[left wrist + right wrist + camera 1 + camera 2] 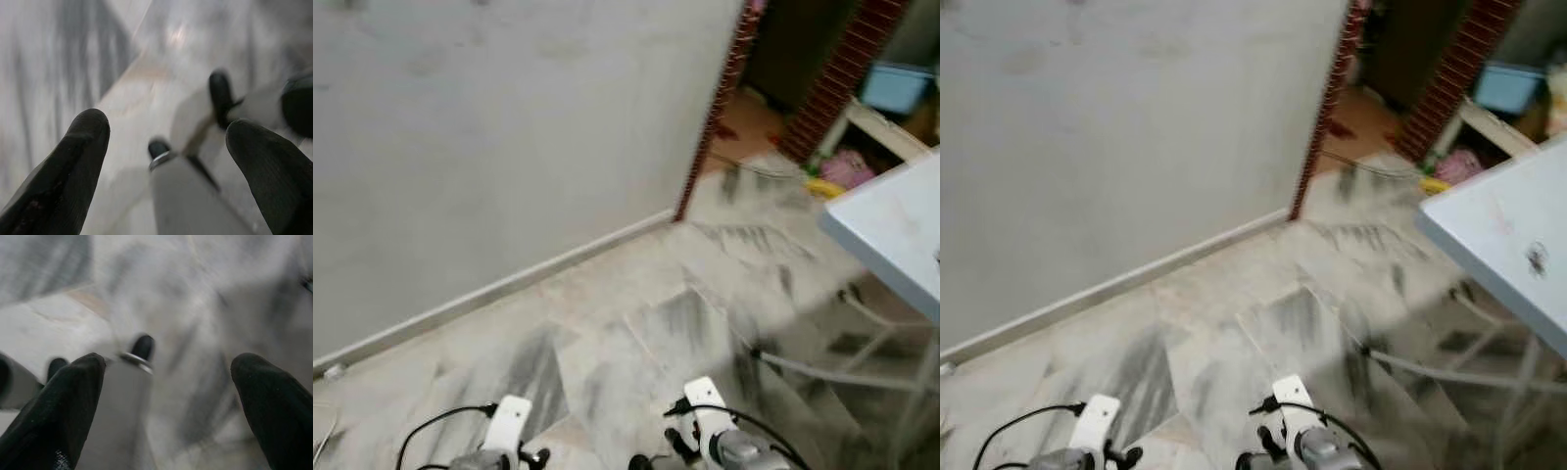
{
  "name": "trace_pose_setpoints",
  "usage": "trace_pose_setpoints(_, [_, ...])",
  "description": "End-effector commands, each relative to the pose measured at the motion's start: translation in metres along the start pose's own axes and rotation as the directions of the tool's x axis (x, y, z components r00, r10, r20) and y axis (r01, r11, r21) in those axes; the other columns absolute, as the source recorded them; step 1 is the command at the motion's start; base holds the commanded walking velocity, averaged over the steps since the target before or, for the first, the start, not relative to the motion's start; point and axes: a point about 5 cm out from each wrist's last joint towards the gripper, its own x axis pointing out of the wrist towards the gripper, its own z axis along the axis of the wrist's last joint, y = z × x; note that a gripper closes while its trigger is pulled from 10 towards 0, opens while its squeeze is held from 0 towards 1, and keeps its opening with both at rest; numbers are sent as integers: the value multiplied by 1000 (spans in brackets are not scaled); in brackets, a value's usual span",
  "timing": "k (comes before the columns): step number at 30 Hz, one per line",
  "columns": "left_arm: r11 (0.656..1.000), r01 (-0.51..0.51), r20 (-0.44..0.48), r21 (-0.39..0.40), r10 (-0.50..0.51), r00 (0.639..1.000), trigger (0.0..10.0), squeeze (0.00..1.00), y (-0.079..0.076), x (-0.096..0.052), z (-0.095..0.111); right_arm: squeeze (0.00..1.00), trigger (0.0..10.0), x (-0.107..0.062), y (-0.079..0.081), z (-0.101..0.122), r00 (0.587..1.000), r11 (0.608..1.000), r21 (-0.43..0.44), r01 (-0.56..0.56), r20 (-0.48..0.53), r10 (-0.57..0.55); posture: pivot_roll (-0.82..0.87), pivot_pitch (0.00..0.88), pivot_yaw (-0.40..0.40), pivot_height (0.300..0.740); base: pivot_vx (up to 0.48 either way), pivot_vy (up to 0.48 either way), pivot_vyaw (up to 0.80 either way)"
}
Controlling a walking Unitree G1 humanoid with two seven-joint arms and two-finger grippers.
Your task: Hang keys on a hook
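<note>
Hanging low over marble floor [636, 323], both grippers, left [166, 142] and right [168, 382], gape wide, empty; wall [489, 147] ahead, table [891, 225] rightward.

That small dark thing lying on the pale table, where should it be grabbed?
Likely from above, across its middle: the small dark thing lies flat on the table. Its shape is too blurred to pick a finer part.

Grey plaster wall [489, 147] ahead and left | red brick doorway edge [717, 108] at its right end | pale blue tabletop [891, 230] on the right | grey-streaked marble floor [636, 333] below, between them | blue plastic box [896, 86] behind the table.
</note>
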Motion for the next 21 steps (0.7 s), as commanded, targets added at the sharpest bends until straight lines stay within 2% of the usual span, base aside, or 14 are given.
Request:
trace_pose_setpoints(1, [1000,-20,-41,1,20,999,10000,0,2,-2,-14,0,10000,1,1,7,999,999,48,-4,37,3,0,138,-62,740,0,0,-763])
trace_pose_setpoints(5, [999,-36,-41,11,37,999,10000,0,3,-2,-15,0,10000,1,0,12,998,995,104,2,70,-9,-7,139,-58,740,0,0,-758])
trace_pose_setpoints(8, [999,-12,-37,30,13,999,10000,0,1,-2,-15,0,10000,1,-1,13,996,991,132,-2,88,-9,-25,141,-50,740,0,0,-756])
trace_pose_setpoints(13, [996,-3,-57,90,8,998,10000,0,2,-3,-16,0,10000,-2,-6,-3,998,992,124,40,34,-45,-31,137,-31,740,0,0,-758])
trace_pose_setpoints(15, [996,-4,-64,91,9,998,10000,0,3,-3,-17,0,10000,-3,-6,-10,998,992,115,51,15,-53,-33,140,-13,740,0,0,-759])
trace_pose_setpoints(21, [987,9,-88,158,5,996,10000,0,6,-4,-18,0,10000,-7,-9,-31,996,983,159,91,-37,-86,-36,153,31,740,0,0,-757])
